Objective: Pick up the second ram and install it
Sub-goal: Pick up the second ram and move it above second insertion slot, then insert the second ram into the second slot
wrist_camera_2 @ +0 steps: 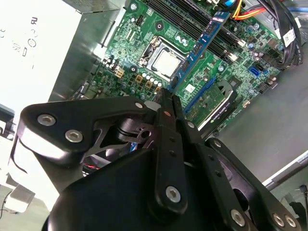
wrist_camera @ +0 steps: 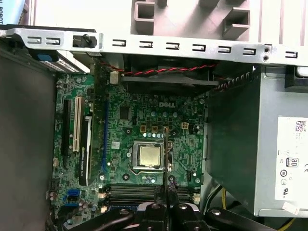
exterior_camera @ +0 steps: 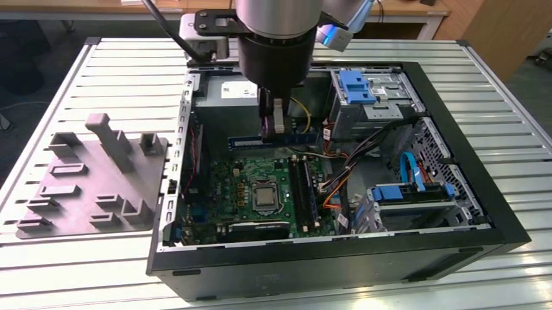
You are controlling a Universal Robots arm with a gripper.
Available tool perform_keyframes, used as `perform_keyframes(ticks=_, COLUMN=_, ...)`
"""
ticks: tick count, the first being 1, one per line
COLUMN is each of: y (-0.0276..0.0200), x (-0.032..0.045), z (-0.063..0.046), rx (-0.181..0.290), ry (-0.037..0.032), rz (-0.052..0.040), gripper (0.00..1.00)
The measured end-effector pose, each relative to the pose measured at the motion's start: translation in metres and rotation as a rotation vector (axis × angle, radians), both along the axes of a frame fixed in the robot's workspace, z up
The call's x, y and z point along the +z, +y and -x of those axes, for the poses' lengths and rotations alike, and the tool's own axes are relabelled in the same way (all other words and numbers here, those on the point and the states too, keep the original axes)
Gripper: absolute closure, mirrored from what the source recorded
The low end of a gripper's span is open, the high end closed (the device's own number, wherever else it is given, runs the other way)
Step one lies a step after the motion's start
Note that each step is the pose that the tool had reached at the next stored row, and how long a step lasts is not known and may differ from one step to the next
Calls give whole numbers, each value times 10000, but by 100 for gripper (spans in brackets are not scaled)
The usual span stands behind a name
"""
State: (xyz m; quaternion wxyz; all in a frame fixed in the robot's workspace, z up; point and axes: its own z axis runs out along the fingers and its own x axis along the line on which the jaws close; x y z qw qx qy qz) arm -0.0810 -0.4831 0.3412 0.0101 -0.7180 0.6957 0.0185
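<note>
Above the motherboard (exterior_camera: 242,187), the claw (exterior_camera: 274,132) grips the second ram (exterior_camera: 298,138), held crosswise to the memory slots (exterior_camera: 300,186). Seating it likely calls for turning and careful alignment.

Part of second ram (wrist_camera_2: 202,45) hidden behind gripper (wrist_camera_2: 167,96); power supply (exterior_camera: 226,90) partly behind arm (exterior_camera: 276,39).

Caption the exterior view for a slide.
Gripper holds the ram above the motherboard inside the open case.
</note>
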Motion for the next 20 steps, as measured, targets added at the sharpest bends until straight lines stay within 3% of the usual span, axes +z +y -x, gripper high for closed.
perform_keyframes(ticks=7, y=0, x=-61, z=0, rx=-58, ry=0, rz=0, gripper=87)
perform_keyframes(ticks=20, y=0, x=-67, z=0, rx=-59, ry=0, rz=0, gripper=87)
